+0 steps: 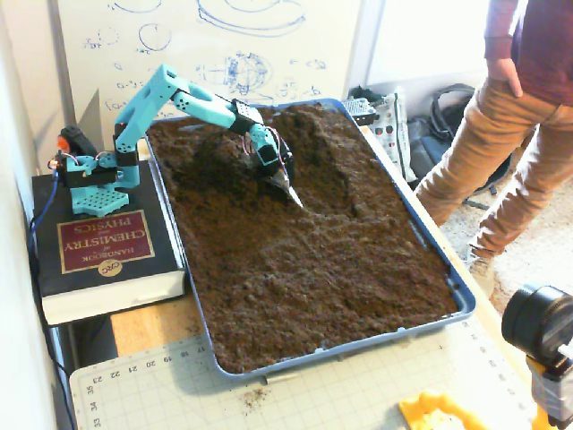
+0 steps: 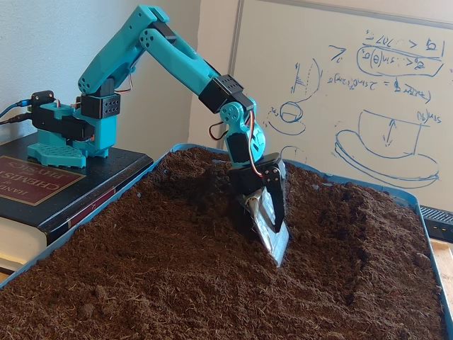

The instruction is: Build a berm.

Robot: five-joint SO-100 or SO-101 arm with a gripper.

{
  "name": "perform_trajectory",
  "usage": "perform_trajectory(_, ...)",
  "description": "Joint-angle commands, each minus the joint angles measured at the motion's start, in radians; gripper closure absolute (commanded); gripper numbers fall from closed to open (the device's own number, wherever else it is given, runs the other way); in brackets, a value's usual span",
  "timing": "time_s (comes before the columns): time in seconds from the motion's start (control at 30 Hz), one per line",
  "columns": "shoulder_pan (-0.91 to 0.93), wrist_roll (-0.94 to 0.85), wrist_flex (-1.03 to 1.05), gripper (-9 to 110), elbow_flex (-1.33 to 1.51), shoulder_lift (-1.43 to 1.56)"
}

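Observation:
A blue tray (image 1: 466, 300) is filled with dark brown crumbly soil. The berm (image 1: 318, 143) is the tallest heap, a rounded ridge across the far end of the tray; in the other fixed view the berm (image 2: 340, 202) rises to the right of the arm. My teal arm reaches down from the far left. Its gripper (image 1: 292, 193) is shut, with its silvery blade-like fingertips pushed into the soil on the berm's near slope. In the lower fixed view the gripper (image 2: 276, 249) points steeply down, its tip partly buried. Nothing is held between the jaws.
The arm's base (image 1: 94, 179) stands on a thick chemistry handbook (image 1: 98, 246) left of the tray. A person (image 1: 510, 125) stands at the right. A camera (image 1: 542, 327) and a yellow object (image 1: 439, 414) sit near the green cutting mat (image 1: 179, 385). A whiteboard (image 2: 340, 85) is behind.

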Motion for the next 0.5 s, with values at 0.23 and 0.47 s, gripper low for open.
perform_trajectory(0.23, 0.018, -0.058, 0.017, 101, 0.342, 0.328)
perform_trajectory(0.47, 0.018, -0.038, 0.005, 101, 0.265, 0.442)
